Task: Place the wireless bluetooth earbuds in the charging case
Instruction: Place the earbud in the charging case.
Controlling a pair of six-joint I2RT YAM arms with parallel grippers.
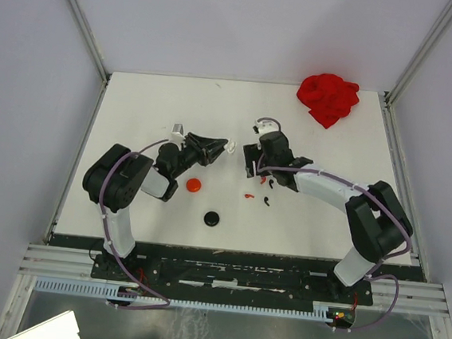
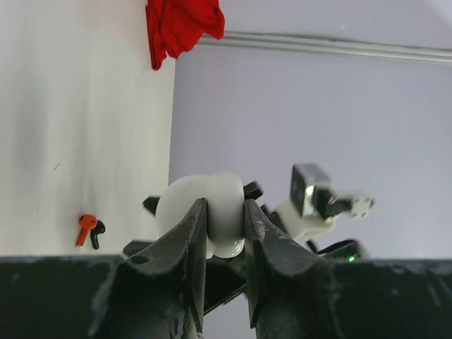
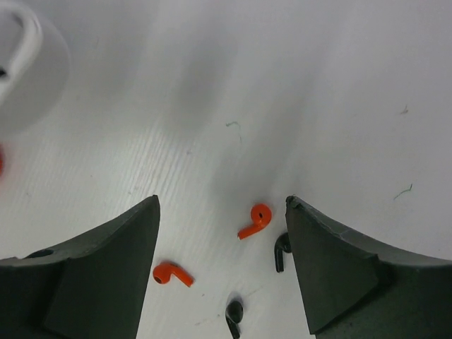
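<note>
Barely begun, I'd say: the left claw point(image 2: 224, 208) pinches the white case point(image 2: 210, 192), the right claw point(image 3: 222, 203) hangs spread over red earbuds point(image 3: 254, 220) and black earbuds point(image 3: 281, 251) loose on the desk point(image 3: 325, 85).

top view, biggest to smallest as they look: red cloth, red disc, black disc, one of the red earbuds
1. crumpled red cloth, by far the largest
2. round red disc and round black disc: look about alike, so not ranked
3. tiny red comma-shaped earbud, smallest
</note>
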